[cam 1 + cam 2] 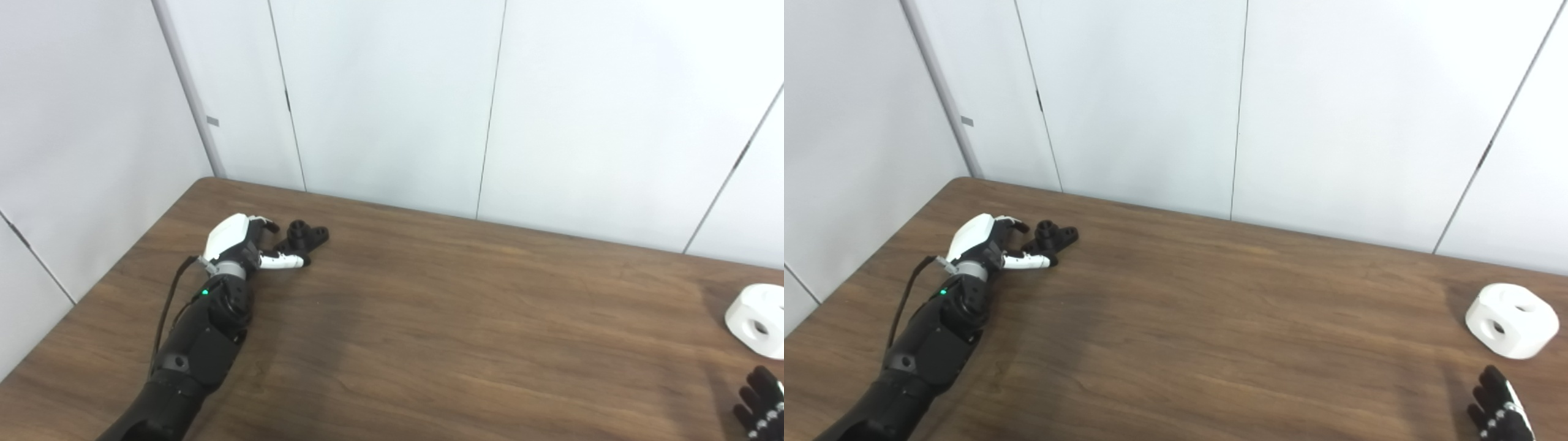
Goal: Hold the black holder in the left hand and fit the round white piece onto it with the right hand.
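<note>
A small black holder lies on the brown table at the far left. My left hand rests right beside it, fingers spread around its near side, thumb stretched along the holder's front; it is open and not lifting it. The round white piece, with holes in its side and top, sits near the table's right edge. My right hand shows only its dark fingertips at the bottom right corner, apart from the white piece and just in front of it.
White wall panels stand close behind the table's far edge. The table's left edge runs diagonally beside my left arm. Nothing else lies on the wood between the two hands.
</note>
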{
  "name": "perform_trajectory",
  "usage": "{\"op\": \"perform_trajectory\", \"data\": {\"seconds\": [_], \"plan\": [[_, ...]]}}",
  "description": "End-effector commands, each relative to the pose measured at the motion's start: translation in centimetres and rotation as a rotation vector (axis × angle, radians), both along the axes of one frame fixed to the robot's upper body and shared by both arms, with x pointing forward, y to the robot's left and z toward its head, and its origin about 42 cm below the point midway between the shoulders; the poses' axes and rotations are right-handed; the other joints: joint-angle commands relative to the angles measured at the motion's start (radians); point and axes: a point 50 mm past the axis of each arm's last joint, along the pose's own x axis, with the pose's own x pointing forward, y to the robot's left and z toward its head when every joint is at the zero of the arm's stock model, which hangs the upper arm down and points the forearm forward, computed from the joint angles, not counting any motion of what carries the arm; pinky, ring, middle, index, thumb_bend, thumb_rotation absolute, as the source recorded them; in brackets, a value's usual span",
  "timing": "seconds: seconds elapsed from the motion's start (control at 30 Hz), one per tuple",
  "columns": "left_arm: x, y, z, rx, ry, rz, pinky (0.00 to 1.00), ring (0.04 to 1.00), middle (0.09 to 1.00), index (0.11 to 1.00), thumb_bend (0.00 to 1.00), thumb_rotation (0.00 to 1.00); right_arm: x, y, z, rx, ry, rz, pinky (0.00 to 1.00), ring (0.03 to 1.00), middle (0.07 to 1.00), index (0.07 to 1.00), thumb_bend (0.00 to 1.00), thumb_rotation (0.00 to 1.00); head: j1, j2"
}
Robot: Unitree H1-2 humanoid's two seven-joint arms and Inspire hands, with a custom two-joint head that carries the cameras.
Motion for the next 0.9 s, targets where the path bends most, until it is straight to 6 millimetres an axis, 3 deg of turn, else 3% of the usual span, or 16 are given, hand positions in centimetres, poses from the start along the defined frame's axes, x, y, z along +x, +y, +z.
{"op": "perform_trajectory", "data": {"seconds": [0.0,0.87], "plan": [[1.15,0.73,3.19,0.043,-0.072,-0.003,1.00,1.000,0.934,0.758,0.90,0.35,0.29,0.30,0.73,-0.001,-0.039,0.006,1.00,0.974,0.969,0.953,0.69,1.00,0.001,0.001],[1.13,-0.19,2.80,0.006,-0.063,-0.037,1.00,1.000,0.927,0.709,0.87,0.31,-0.07,0.27,1.03,0.002,-0.036,0.008,1.00,1.000,0.996,0.983,0.63,1.00,-0.002,0.011]]}}
